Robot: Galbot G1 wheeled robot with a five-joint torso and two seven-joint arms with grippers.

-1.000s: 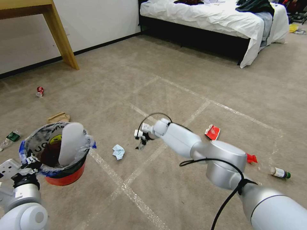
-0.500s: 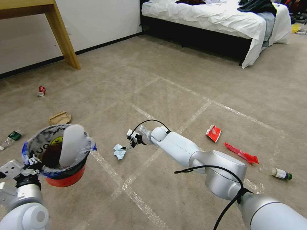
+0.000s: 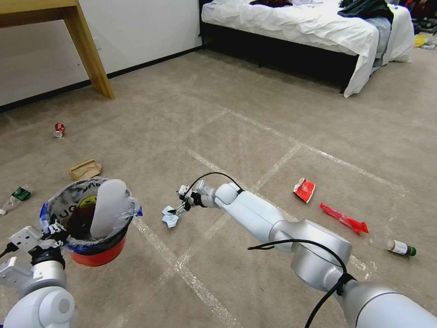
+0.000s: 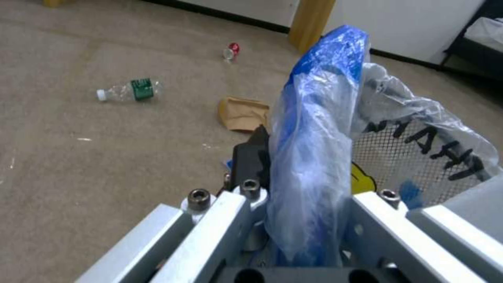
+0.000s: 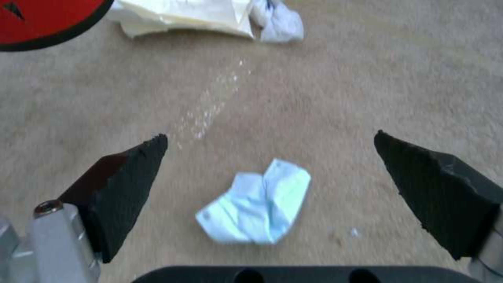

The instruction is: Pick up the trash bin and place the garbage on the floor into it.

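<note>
The right gripper point(image 5: 270, 157) is held low with jaws wide apart over the pale-blue crumpled tissue point(image 5: 255, 208); the left gripper point(image 3: 51, 232) stays clamped on the small red bag-lined trash bin point(image 3: 98, 253).

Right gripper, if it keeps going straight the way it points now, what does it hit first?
Most likely the crumpled pale-blue tissue on the carpet: it lies between the open fingers of the right gripper, though remaining depth is unclear.

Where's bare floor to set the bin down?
Bare carpet between the trash bin and the blue tissue; more toward the bed. Crowded right: red wrapper, red strip, bottle. Left: carton, can.
</note>
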